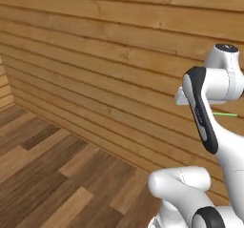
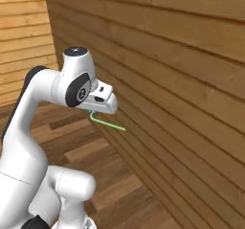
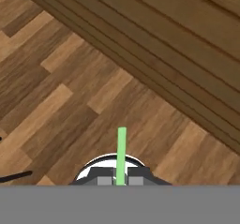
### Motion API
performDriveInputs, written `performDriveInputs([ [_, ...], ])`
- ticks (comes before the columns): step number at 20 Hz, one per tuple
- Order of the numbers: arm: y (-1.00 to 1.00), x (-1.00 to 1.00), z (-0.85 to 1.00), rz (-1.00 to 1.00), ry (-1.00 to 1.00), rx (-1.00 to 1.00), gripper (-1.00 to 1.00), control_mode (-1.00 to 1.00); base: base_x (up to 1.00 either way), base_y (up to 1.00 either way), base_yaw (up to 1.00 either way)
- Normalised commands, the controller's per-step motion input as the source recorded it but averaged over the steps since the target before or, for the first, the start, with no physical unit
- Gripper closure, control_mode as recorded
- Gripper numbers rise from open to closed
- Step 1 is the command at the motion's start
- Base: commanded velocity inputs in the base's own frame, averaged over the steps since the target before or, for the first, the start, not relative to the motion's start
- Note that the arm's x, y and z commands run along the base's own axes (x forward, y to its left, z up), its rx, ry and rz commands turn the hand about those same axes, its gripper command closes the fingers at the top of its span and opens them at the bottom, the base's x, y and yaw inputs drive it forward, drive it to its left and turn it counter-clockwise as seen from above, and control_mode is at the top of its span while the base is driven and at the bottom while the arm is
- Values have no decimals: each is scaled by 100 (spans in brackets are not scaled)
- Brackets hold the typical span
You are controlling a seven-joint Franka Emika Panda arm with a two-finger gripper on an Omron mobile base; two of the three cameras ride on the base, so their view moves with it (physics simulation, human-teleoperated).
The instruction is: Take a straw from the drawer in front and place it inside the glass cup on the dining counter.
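Fingers (image 3: 120,180) closed tight on straw (image 3: 121,153), which juts forward from them, carried high over wood floor (image 1: 57,174) beside plank wall (image 2: 182,79). Judgement: transit toward cup. Keep grip firm, swing slow, keep thin straw off wall.

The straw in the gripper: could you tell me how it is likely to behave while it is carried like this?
The straw is very thin, so probably light. It juts far out of the shut gripper, pinched near one end, so it may wobble or twist in the grip. It shows a bend by the hand yet runs straight beyond, which suggests fair stiffness.
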Motion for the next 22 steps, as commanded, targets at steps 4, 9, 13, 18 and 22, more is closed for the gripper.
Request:
performDriveInputs([
  [4, 0, 0, 0, 0, 0, 0, 100, 100, 100, 0, 67],
  [9, 0, 0, 0, 0, 0, 0, 100, 100, 97, -1, 70],
  [13, 0, 0, 0, 0, 0, 0, 100, 100, 89, -3, 71],
  [18, 0, 0, 0, 0, 0, 0, 100, 100, 80, -8, 72],
  [22, 0, 0, 0, 0, 0, 0, 100, 100, 76, -23, 72],
])
